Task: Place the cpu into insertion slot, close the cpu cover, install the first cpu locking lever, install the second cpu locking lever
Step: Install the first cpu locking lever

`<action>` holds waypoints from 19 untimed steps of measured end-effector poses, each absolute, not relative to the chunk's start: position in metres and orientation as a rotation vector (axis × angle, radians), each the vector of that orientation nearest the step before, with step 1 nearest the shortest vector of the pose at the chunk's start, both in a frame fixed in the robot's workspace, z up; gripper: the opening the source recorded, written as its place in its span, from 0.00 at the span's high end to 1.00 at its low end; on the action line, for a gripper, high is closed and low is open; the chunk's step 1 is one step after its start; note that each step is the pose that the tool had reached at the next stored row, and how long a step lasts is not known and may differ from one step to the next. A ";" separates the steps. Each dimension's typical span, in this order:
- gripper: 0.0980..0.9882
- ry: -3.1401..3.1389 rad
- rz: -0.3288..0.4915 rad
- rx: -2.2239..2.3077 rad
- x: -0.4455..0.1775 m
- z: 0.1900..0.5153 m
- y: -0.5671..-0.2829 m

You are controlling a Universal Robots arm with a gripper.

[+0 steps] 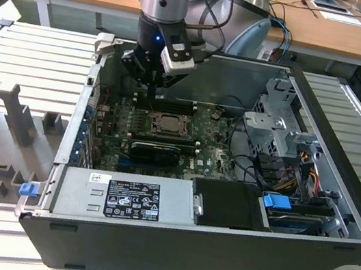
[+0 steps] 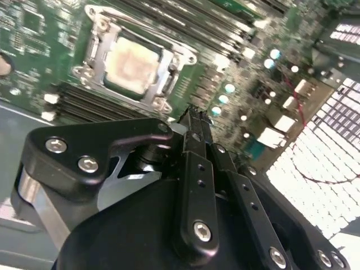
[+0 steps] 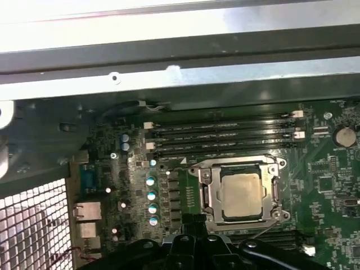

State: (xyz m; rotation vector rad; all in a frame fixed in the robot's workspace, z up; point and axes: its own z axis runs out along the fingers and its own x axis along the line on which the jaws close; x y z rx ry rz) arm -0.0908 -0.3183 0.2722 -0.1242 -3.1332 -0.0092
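The cpu (image 3: 241,194), a pale silver square, lies flat in the insertion slot (image 1: 168,125) on the green board. The cpu cover (image 3: 202,188), a dull metal frame, lies down around it, and the chip's top shows through its window. In the second wrist view the cpu (image 2: 132,64) sits inside the same cover (image 2: 169,73). My gripper (image 1: 151,92) hangs just above the board near the case's back wall, beside the slot and apart from it. Its black fingers (image 2: 194,146) meet at the tips and are shut on nothing.
Black memory slots (image 3: 225,135) run between the socket and the case's back wall (image 3: 169,73). A long black card (image 1: 153,151) lies in front of the socket, and a grey power-supply box (image 1: 121,198) beyond it. A metal drive cage (image 1: 279,124) and cables (image 1: 299,172) fill the exterior view's right.
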 end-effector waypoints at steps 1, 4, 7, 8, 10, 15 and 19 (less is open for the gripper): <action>0.99 -3.133 -0.010 -0.125 -0.098 0.270 -0.318; 0.99 -3.133 -0.011 -0.125 -0.107 0.267 -0.315; 0.99 -3.133 -0.013 -0.125 -0.110 0.265 -0.310; 0.99 -3.133 -0.014 -0.125 -0.110 0.263 -0.308; 0.99 -3.133 -0.015 -0.125 -0.111 0.261 -0.301; 0.99 -3.133 -0.018 -0.121 -0.112 0.258 -0.285; 0.99 -3.133 -0.018 -0.109 -0.107 0.258 -0.283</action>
